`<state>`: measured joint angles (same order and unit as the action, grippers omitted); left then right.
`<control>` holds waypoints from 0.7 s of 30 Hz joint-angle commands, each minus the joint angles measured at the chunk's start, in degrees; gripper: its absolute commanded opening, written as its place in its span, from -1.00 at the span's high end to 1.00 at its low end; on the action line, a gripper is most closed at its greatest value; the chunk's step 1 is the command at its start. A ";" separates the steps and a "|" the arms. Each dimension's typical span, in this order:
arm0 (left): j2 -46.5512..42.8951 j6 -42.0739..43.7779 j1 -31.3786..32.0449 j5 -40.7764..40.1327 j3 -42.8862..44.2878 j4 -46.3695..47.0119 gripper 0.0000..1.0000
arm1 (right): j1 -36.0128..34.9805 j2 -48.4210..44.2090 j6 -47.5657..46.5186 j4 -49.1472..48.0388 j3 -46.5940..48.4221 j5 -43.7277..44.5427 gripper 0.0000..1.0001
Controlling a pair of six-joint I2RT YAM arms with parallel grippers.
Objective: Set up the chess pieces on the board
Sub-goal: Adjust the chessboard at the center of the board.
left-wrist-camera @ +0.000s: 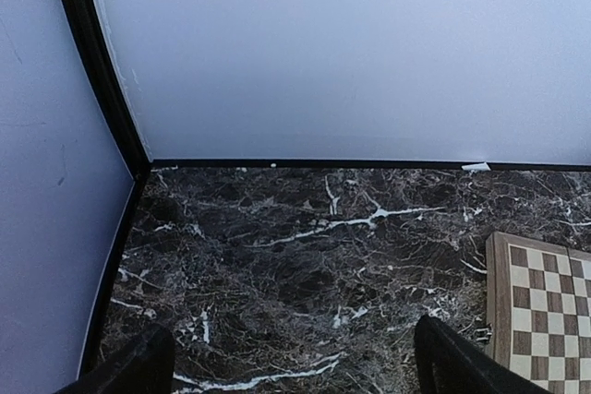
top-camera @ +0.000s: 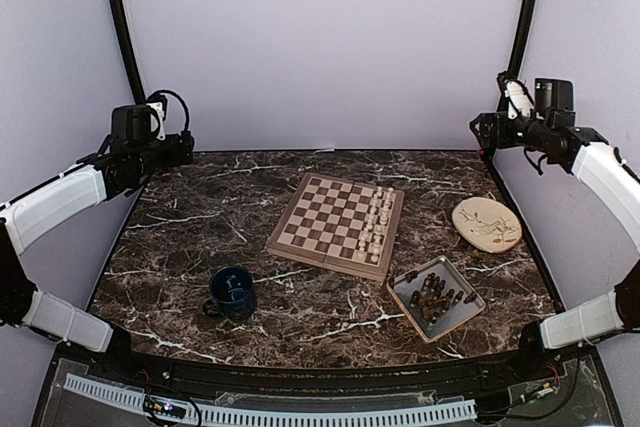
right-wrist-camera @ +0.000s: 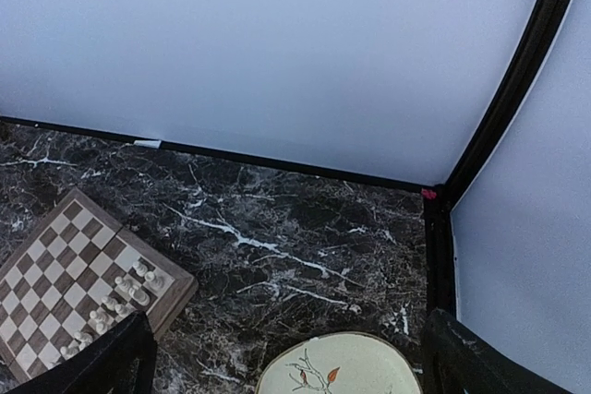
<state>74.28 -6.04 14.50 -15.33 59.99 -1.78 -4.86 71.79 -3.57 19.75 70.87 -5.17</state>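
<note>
Nearest us, the dark pieces [top-camera: 436, 294] lie heaped in one grey tray [top-camera: 409, 313], too jumbled to count. We think they are light, hard, smooth and tippy, best pinched round the middle. Farther back, white pieces [top-camera: 375, 217] stand in two rows on the one board [top-camera: 320, 212]. Our left gripper [left-wrist-camera: 291, 371] and right gripper [right-wrist-camera: 295, 362] hang high, fingers wide apart, holding nothing.

Pale lavender walls [top-camera: 320, 37] — dark marble tabletop [top-camera: 190, 237].

Wooden board [top-camera: 330, 219] — glossy marble table [top-camera: 190, 237]
</note>
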 commanded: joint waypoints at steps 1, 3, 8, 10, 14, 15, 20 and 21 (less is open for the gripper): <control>0.83 -7.24 -5.49 12.29 -3.99 6.48 -0.78 | 2.26 -1.04 -2.06 -1.44 -4.34 -5.06 -0.99; 1.54 -9.22 -7.61 16.30 -5.27 7.53 -0.64 | 3.06 -0.95 -3.19 -1.05 -6.22 -6.89 -0.99; 4.20 -12.15 -9.35 23.10 -5.14 6.69 -0.22 | 4.71 0.69 -5.77 1.45 -9.15 -12.38 -0.84; 5.67 -12.61 -8.45 24.96 -4.13 5.65 -0.08 | 5.16 1.66 -6.64 2.41 -9.88 -14.87 -0.72; 8.35 -13.67 -5.06 27.42 -2.06 3.50 0.13 | 5.10 5.18 -7.37 3.20 -10.15 -18.56 -0.42; 9.26 -13.92 -4.10 27.86 -1.56 3.15 0.15 | 4.57 6.66 -7.63 3.58 -9.87 -18.86 -0.31; 14.57 -14.86 0.72 30.21 1.38 0.89 0.32 | 1.28 16.99 -7.22 5.90 -6.76 -19.97 0.26; 15.72 -15.06 1.68 30.62 2.02 0.53 0.39 | 0.70 19.31 -6.61 6.20 -5.55 -20.02 0.36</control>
<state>87.24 -19.75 13.15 11.57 58.98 1.43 -1.80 84.12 -10.76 24.01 62.22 -22.59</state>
